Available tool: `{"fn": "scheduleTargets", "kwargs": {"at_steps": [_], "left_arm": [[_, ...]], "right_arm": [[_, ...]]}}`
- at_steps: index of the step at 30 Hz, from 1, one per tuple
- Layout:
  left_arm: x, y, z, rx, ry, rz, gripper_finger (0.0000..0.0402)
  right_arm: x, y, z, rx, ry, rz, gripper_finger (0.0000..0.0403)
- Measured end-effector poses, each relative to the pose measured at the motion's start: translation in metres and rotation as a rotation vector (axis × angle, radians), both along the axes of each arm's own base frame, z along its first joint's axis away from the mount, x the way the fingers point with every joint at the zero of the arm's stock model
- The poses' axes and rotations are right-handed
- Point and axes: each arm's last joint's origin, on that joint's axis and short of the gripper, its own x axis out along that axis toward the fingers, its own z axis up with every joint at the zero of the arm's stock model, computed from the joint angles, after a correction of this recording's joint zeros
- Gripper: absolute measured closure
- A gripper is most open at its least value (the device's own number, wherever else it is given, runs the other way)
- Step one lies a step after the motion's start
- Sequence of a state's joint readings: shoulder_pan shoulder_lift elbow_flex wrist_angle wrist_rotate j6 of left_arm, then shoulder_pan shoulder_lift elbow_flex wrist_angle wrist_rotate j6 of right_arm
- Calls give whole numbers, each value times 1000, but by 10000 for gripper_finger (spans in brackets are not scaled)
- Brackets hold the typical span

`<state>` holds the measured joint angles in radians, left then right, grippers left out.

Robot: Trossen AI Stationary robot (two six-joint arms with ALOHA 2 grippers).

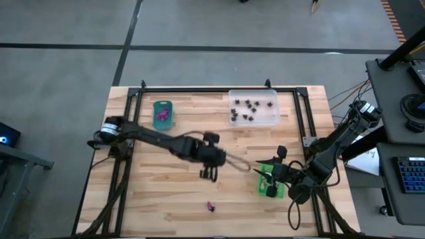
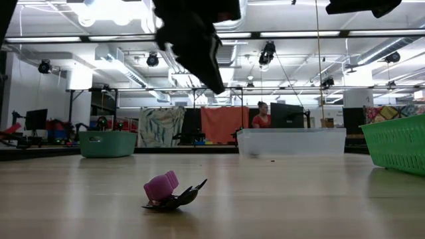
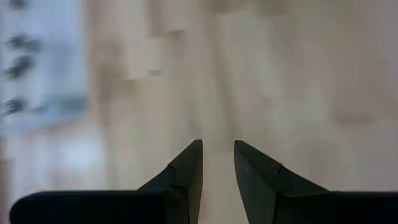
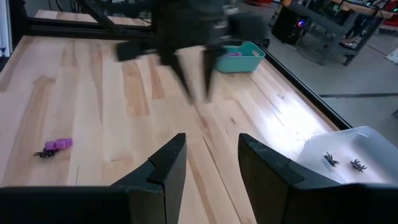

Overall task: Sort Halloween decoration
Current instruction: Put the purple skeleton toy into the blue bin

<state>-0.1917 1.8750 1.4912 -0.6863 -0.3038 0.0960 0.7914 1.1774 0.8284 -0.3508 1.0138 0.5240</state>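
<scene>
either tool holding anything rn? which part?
No. Left tool and right tool both show bare gaps between their fingers; the purple trinket lies loose on the table.

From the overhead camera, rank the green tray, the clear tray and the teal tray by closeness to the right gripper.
Measured from the right gripper:
1. Green tray, right beside it near the table's right front.
2. Clear tray, back right.
3. Teal tray, back left.

Robotics lab: open hall, ceiling strip lights (image 2: 292,33), monitors (image 2: 285,114) on benches, wooden test table (image 1: 179,199) on metal frame.
</scene>
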Motion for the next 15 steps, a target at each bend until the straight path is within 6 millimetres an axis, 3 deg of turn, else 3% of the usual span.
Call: {"fn": "scheduleTargets", "kwargs": {"at_steps": [6,15], "left_arm": [[-21,-38,-14,-70,43,-155,327],[-65,-81,-35,-175,-51,-240,331]], "right_arm": [[1,1,0,8,-8,1,266],[1,1,1,10,-12,1,266]]}}
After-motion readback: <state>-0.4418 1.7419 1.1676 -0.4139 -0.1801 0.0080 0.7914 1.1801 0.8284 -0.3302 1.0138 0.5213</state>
